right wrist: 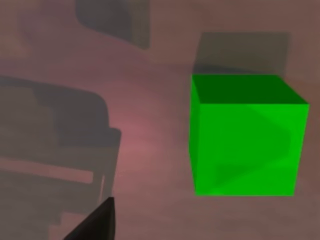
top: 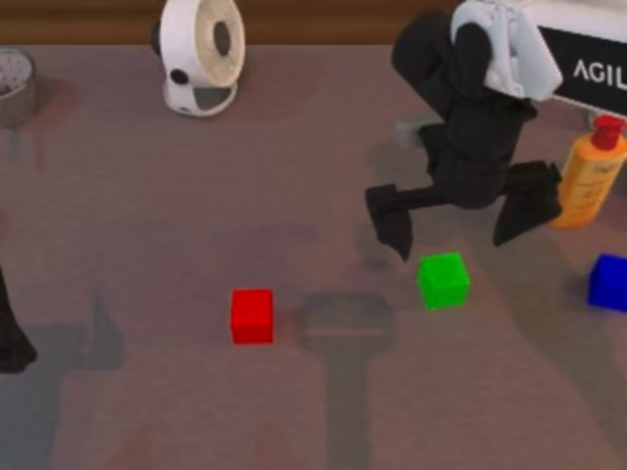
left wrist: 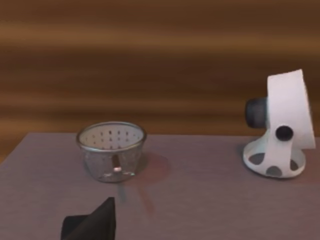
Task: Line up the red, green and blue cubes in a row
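The green cube [top: 444, 280] sits right of the table's middle and fills much of the right wrist view [right wrist: 247, 135]. My right gripper [top: 456, 243] hovers open just behind it. Its two dark fingers are spread wider than the cube and hold nothing. Only one of its fingertips [right wrist: 102, 220] shows in the right wrist view, apart from the cube. The red cube [top: 252, 315] lies left of the green one, slightly nearer the front. The blue cube [top: 609, 282] rests at the right edge. My left gripper [top: 10, 338] stays parked at the far left edge, open and empty, one of its fingertips [left wrist: 95, 222] in view.
A white fan [top: 201, 54] [left wrist: 280, 132] stands at the back left. A perforated metal bowl [top: 12, 86] [left wrist: 111, 150] sits in the back left corner. An orange bottle [top: 591, 176] with a red cap stands beside my right arm, behind the blue cube.
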